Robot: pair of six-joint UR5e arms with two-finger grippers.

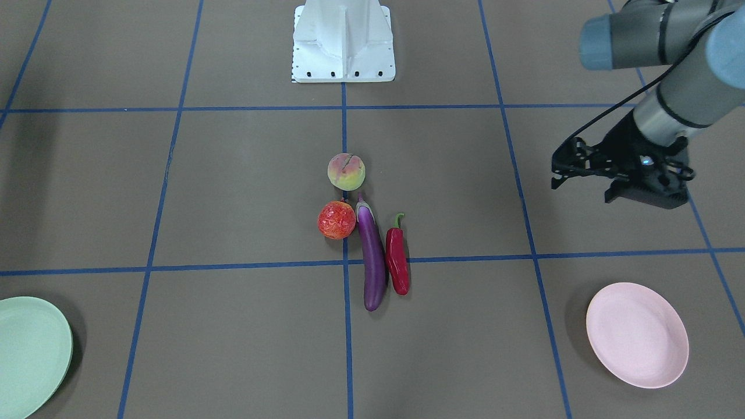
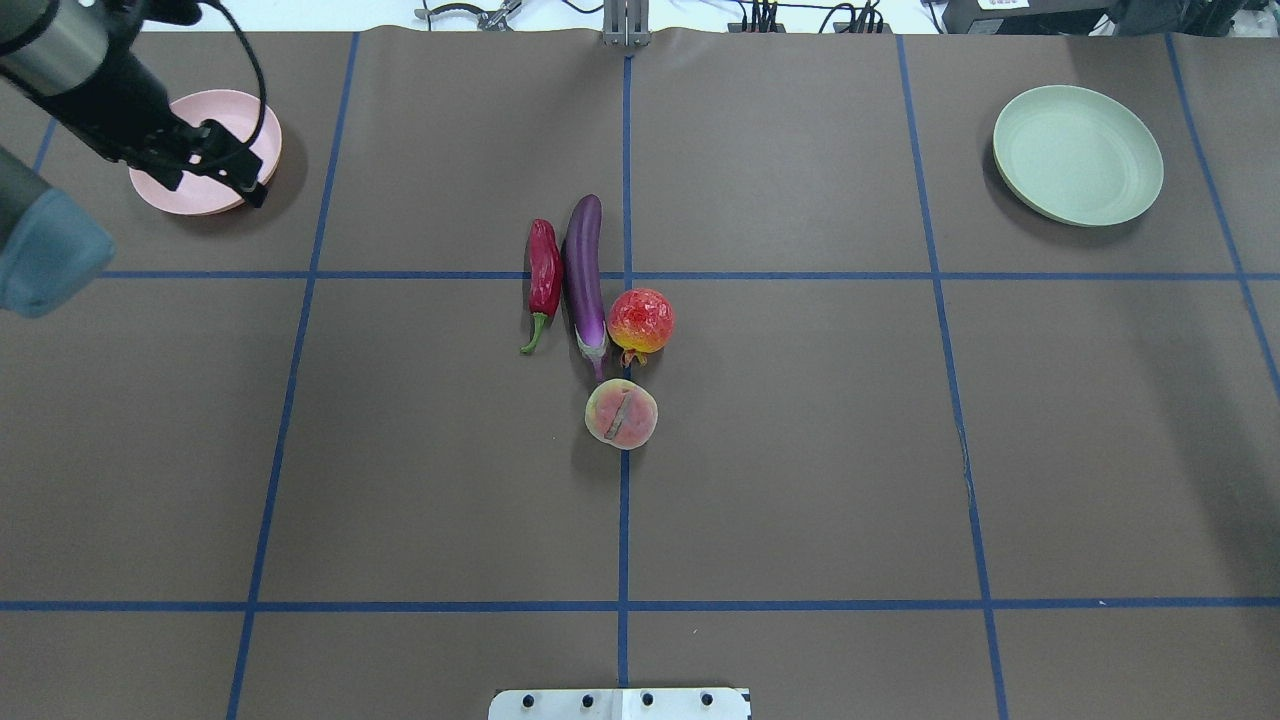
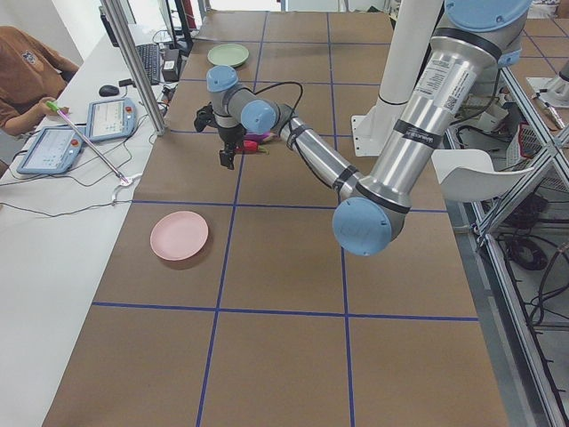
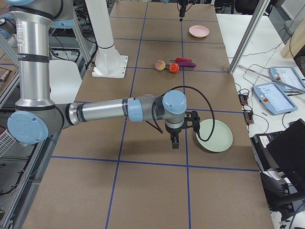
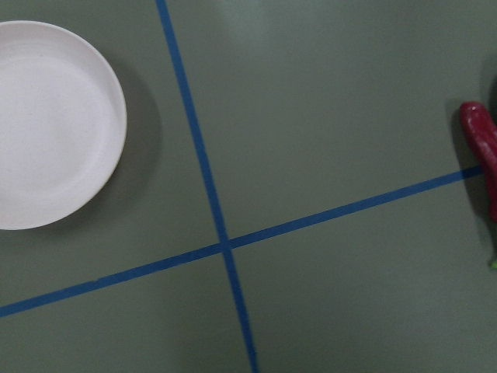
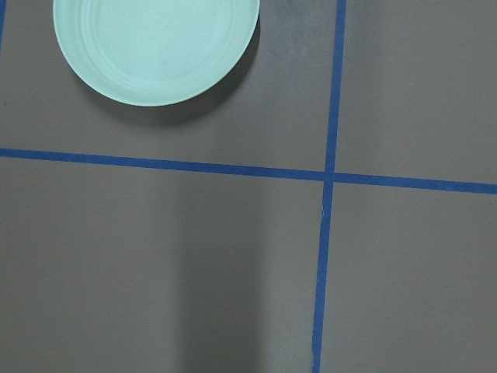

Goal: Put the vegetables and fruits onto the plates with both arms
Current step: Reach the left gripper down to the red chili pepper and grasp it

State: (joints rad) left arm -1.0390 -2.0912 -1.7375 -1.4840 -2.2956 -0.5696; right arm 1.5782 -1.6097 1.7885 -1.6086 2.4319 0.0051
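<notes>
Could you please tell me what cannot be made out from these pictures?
Right end effector: seen only in the exterior right view.
Mint green plate: cut off by the front-facing view's left edge.
Pink plate: partly covered overhead by the left end effector.
Chili pepper: cut by the left wrist view's right edge.

The left arm (image 1: 678,96) is showing silver-grey tubes, light blue joint caps and a black left gripper (image 1: 556,173). The right arm (image 4: 105,110) is wearing the same colours, a black cable (image 4: 210,113) arching beside it. The white base block (image 1: 343,41) is carrying dark screws along its edge.
</notes>
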